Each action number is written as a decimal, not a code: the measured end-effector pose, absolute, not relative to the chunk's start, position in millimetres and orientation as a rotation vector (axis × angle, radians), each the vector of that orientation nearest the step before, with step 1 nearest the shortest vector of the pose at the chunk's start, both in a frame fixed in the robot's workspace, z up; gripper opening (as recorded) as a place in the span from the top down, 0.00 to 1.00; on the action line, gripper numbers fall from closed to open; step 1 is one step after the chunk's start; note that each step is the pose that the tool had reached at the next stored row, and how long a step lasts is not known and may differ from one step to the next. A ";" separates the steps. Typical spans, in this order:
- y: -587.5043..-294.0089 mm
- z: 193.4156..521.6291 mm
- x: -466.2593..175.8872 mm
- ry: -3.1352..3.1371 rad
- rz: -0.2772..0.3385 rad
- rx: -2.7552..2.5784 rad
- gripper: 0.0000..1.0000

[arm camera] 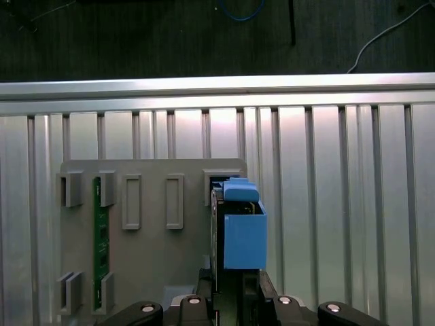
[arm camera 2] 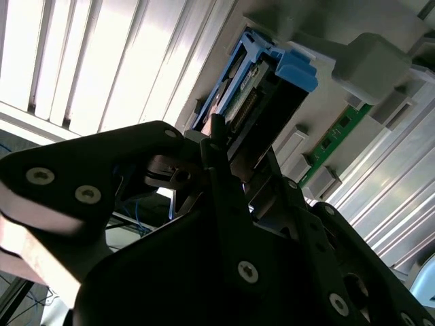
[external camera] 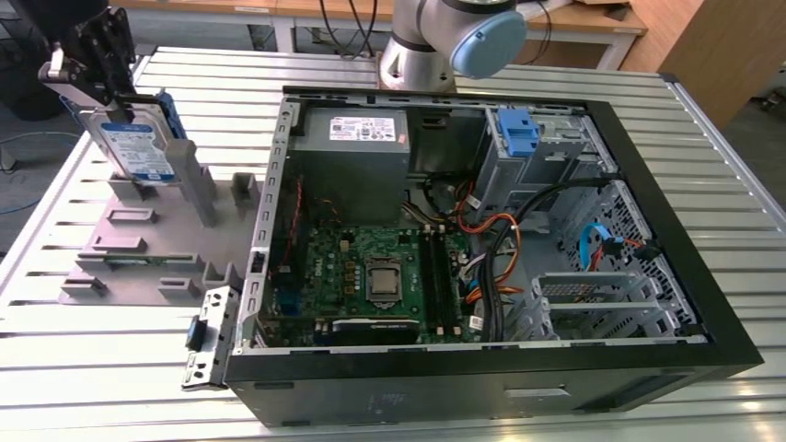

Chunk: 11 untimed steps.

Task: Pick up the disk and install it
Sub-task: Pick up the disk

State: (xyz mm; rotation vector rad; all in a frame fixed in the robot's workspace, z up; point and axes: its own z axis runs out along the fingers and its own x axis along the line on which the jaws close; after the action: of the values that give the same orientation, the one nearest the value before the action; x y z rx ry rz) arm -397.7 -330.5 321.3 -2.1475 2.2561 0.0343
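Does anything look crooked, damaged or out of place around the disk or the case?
Nothing stands out. The disk stands upright in its slot on the grey holder, with the pincer at its top, and the open computer case beside it looks orderly.

Disk stood upright in fixture on surface, pincer at its twelve o'clock, computer case at three o'clock.

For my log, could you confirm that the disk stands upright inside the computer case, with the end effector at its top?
Not quite: the exterior view shows the disk standing upright in the grey fixture beside the computer case, not inside it, with the end effector at its top.
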 end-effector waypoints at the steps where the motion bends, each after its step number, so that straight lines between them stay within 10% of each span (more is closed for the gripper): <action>1: -330.5 321.3 -397.7 2.256 0.034 -2.148 0.65; 11: -330.5 323.8 -397.7 2.256 0.034 -2.148 0.65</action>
State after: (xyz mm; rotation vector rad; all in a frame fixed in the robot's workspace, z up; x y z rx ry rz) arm -397.7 -330.5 323.8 -2.1477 2.2563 0.0344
